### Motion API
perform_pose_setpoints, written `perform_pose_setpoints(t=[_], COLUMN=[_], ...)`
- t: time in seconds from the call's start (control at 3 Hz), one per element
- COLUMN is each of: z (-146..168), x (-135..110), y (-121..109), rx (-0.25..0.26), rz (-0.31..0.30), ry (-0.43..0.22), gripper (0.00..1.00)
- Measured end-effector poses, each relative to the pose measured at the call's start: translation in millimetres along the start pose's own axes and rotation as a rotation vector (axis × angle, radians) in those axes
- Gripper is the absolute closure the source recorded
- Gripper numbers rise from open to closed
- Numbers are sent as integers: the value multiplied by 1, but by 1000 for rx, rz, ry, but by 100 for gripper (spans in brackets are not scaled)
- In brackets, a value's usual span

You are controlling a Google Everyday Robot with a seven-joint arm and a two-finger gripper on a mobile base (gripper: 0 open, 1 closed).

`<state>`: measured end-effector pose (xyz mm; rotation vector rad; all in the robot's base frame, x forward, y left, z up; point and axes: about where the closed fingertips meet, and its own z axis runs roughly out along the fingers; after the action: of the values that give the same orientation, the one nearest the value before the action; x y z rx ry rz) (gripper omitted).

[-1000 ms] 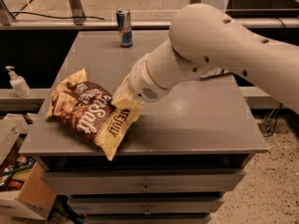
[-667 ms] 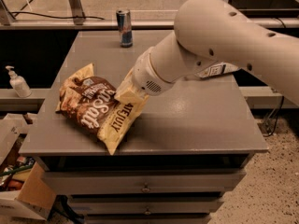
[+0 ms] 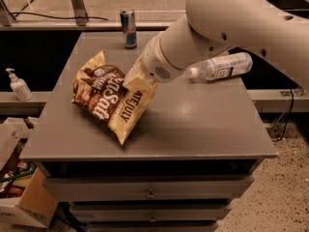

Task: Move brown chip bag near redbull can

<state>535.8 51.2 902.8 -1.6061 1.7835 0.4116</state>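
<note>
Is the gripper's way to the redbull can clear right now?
Likely yes: the gripper is at the brown chip bag's upper edge, only tabletop lies between there and the redbull can, and the plastic bottle lies off to the side.

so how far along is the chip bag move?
Done: the gripper is at the brown chip bag, on its upper right corner, which looks raised off the table. In hand: most of the bag lies on the table's front left, clearly apart from the redbull can at the far edge. Left: carry the bag beside the can and release.
</note>
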Motion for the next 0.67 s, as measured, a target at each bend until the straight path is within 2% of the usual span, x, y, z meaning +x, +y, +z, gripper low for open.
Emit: perform_pose_setpoints(t=[0.67], z=[-40], x=[10], y=[-62], rx=[111], rz=[-2], ry=[50], gripper=[100])
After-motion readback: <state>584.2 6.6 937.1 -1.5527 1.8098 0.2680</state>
